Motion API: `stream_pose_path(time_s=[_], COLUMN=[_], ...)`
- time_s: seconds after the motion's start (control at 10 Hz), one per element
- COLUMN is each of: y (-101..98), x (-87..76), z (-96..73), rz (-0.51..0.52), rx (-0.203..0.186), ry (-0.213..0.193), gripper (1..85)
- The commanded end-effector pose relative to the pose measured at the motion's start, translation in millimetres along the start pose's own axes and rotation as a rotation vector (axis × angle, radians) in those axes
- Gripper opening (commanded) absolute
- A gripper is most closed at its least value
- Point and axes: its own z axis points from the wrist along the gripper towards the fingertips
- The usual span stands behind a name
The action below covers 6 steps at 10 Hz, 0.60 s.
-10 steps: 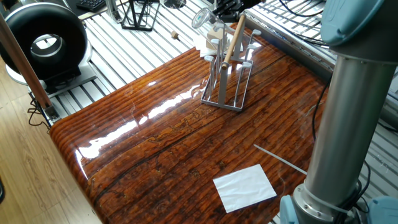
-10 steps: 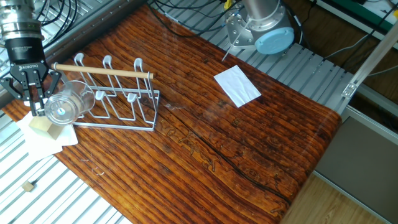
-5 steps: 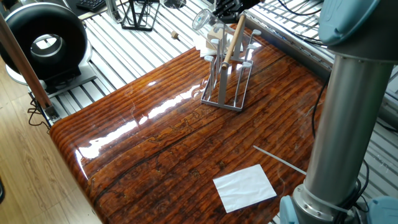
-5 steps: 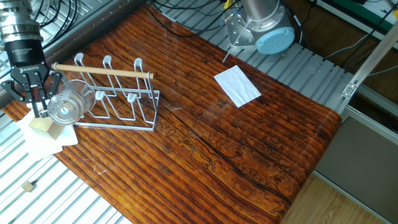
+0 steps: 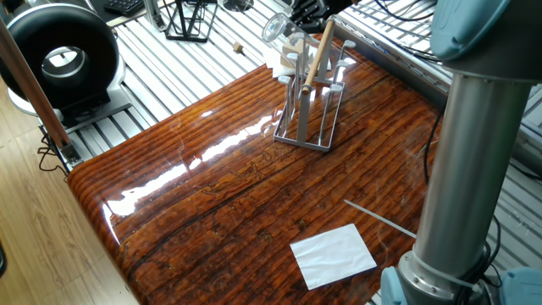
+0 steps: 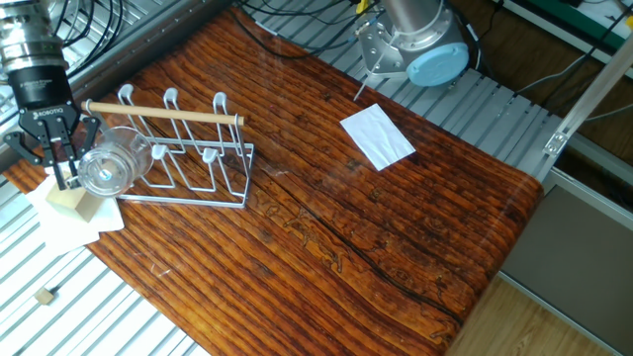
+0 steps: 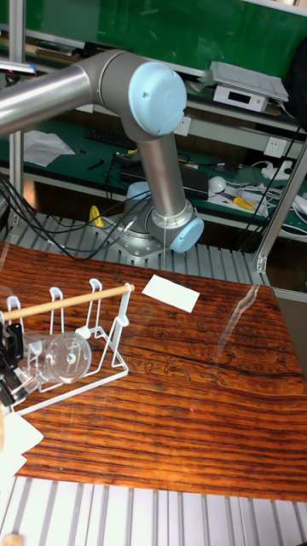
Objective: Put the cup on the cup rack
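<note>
Lying on its side in the air, the clear glass cup [image 6: 107, 167] hangs at the end of the cup rack [image 6: 188, 158] farthest from the robot's base, its thick round base turned outward and its mouth toward the rack's pegs. In the tall fixed view the cup [image 7: 61, 358] appears level with the lower part of the pegs, under the wooden rod handle [image 7: 68, 302]; whether a peg has entered its mouth cannot be told. The gripper [image 6: 49, 148] reaches in at a slant and is closed on the cup, its dark fingers [image 6: 61, 160] gripping the handle. From one fixed view the cup [image 5: 274, 27] shows pale and tilted at the far end of the rack [image 5: 310, 93], with the gripper [image 5: 305, 10] partly cut off by the top edge.

The rack stands upright on the glossy brown wooden tabletop [image 6: 326, 218], its rectangular wire base flat on the wood and the handle [image 6: 163, 113] running along its top. Just beneath the cup and gripper, a small pale block [image 6: 67, 201] rests on a white sheet [image 6: 71, 223] at the table's corner. A white paper rectangle [image 6: 377, 135] lies well apart from the rack, near the arm's base [image 6: 413, 49]. Beside that paper in one fixed view the thin pale tail of a cable tie sticks out from the arm. Off the table, a black wire stand [image 5: 188, 19] sits on the slatted metal surface, and a large black ring-shaped device [image 5: 61, 52] sits further along.
</note>
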Motion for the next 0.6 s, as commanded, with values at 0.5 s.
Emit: stream_pose_path(time_s=[0.5], y=[1.9], x=[-10.2], z=[2.4], rz=[-0.024], rx=[-0.021], ry=[-0.071], gripper=[1.0])
